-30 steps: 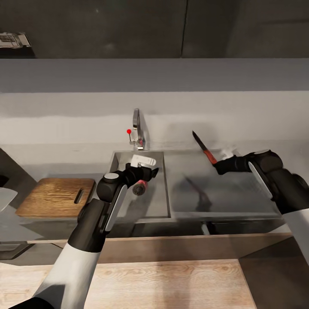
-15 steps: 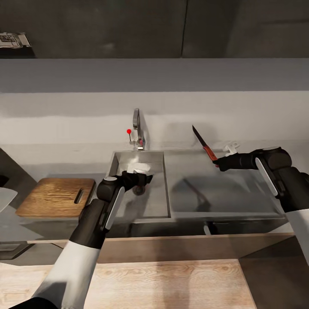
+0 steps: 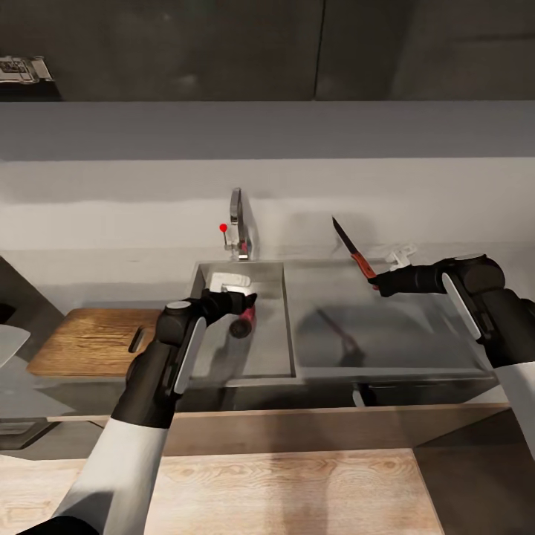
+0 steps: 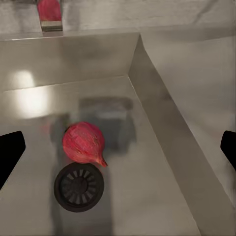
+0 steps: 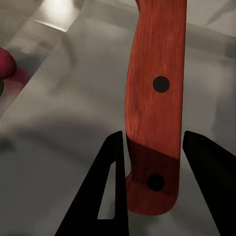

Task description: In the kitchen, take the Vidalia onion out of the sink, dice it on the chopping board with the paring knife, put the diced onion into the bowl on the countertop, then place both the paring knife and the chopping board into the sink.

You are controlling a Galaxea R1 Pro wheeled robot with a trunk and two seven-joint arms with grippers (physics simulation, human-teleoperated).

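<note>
The pinkish-red Vidalia onion point(image 4: 83, 143) lies on the floor of the sink point(image 3: 256, 353), touching the round drain point(image 4: 78, 186). In the head view the onion point(image 3: 244, 321) peeks out just below my left gripper point(image 3: 245, 301). In the left wrist view that gripper point(image 4: 119, 150) hovers open above the onion, with both fingertips point(image 4: 10, 152) wide apart and off it. My right gripper point(image 3: 377, 282) is shut on the paring knife point(image 3: 354, 253) above the drainboard, blade tilted up and away. The knife's red-orange handle point(image 5: 152, 108) sits between the right gripper's point(image 5: 155, 189) fingers. The chopping board point(image 3: 96, 340) lies on the countertop left of the sink.
The chrome tap point(image 3: 236, 219) with its red knob point(image 3: 223, 227) stands behind the basin. The flat steel drainboard point(image 3: 386, 334) stretches right of the basin. Part of the white bowl point(image 3: 9, 343) shows at the left edge. A wooden surface point(image 3: 282, 490) lies in front.
My left gripper has moved left and up from lower in the basin, over the onion. The right gripper lifted the knife slightly a second ago and has held still since.
</note>
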